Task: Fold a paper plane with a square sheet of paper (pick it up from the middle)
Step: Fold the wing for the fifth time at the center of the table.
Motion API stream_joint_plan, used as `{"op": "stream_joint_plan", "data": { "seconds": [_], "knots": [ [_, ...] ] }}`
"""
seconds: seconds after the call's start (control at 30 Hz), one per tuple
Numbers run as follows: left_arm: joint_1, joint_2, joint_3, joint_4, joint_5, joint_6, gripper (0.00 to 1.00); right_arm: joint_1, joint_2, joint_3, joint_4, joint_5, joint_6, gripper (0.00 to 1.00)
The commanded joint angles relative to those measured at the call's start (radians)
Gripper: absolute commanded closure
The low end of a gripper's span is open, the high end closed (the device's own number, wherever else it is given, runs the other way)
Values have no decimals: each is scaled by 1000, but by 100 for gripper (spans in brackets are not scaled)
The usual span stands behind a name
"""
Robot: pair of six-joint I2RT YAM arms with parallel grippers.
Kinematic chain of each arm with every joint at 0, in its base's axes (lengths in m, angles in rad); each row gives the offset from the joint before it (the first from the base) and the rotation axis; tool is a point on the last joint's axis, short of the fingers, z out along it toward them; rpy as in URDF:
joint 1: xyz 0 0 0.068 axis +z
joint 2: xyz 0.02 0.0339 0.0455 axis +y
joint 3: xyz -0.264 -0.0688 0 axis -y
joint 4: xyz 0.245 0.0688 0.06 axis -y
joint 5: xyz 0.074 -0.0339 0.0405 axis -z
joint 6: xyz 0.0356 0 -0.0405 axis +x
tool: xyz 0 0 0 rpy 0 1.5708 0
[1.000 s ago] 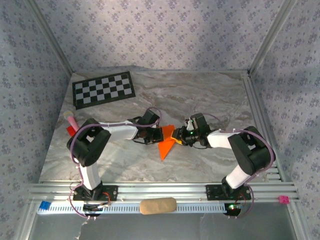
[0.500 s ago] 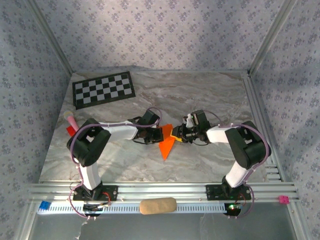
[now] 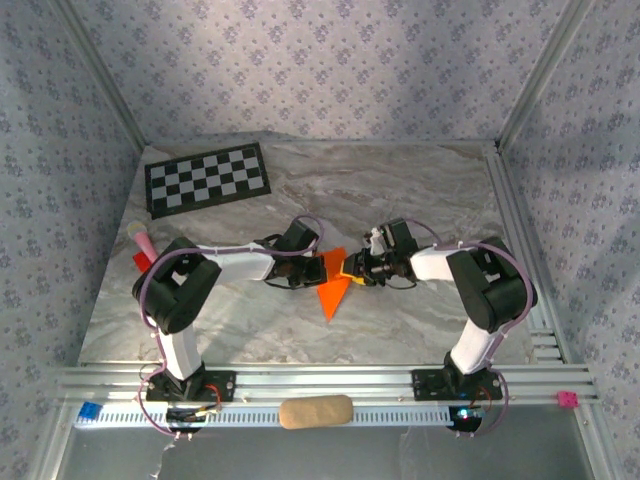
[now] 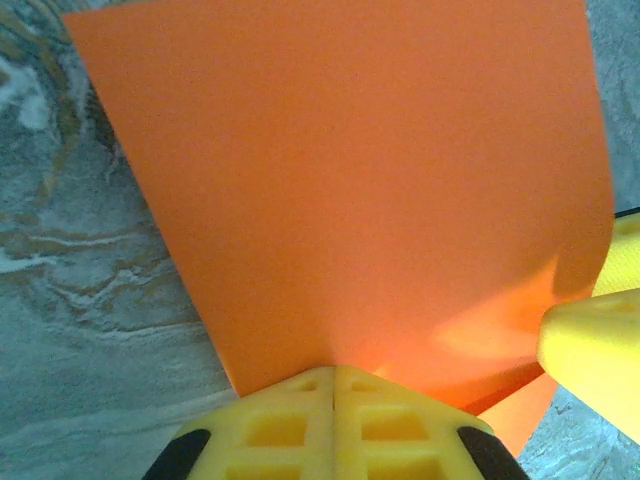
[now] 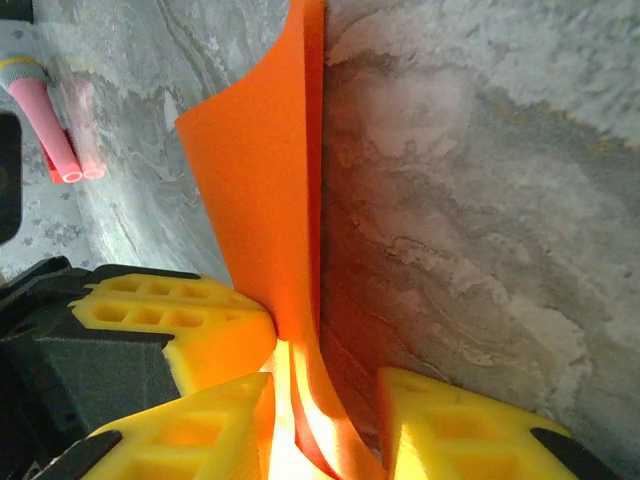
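Observation:
The square sheet of paper (image 3: 331, 285) is bright orange and folded to a shape that points toward the near edge, at the table's middle. My left gripper (image 3: 313, 268) is shut on its left edge; in the left wrist view the yellow fingers (image 4: 290, 425) meet on the paper (image 4: 350, 190). My right gripper (image 3: 352, 268) comes from the right. In the right wrist view its jaws (image 5: 325, 385) stand apart around the upright, doubled paper (image 5: 265, 180), with a gap on the right side. The left gripper's yellow finger (image 5: 175, 315) presses the paper from the left.
A black-and-white checkerboard sheet (image 3: 208, 178) lies at the back left. A small red and pink object (image 3: 143, 245) sits at the left edge, also in the right wrist view (image 5: 55, 120). A beige pad (image 3: 315, 411) rests on the front rail. Marble table (image 3: 420, 190) surrounds the paper.
My right gripper has shifted slightly left and back, closer to the paper, with its arm swinging in. The left gripper and the paper have hardly moved.

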Motion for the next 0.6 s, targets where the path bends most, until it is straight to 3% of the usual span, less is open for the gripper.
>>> {"op": "stream_joint_plan", "data": {
  "seconds": [0.0,0.27,0.57],
  "knots": [
    [5,-3,-27,-43,-30,14,93,-14,22,32,-63,-24,-57,67],
    [5,-5,-25,-45,-29,15,93,-27,54,77,-77,-106,-113,66],
    [6,-12,-25,-44,-29,16,93,-39,81,98,-109,-109,-116,68]
  ]
}}
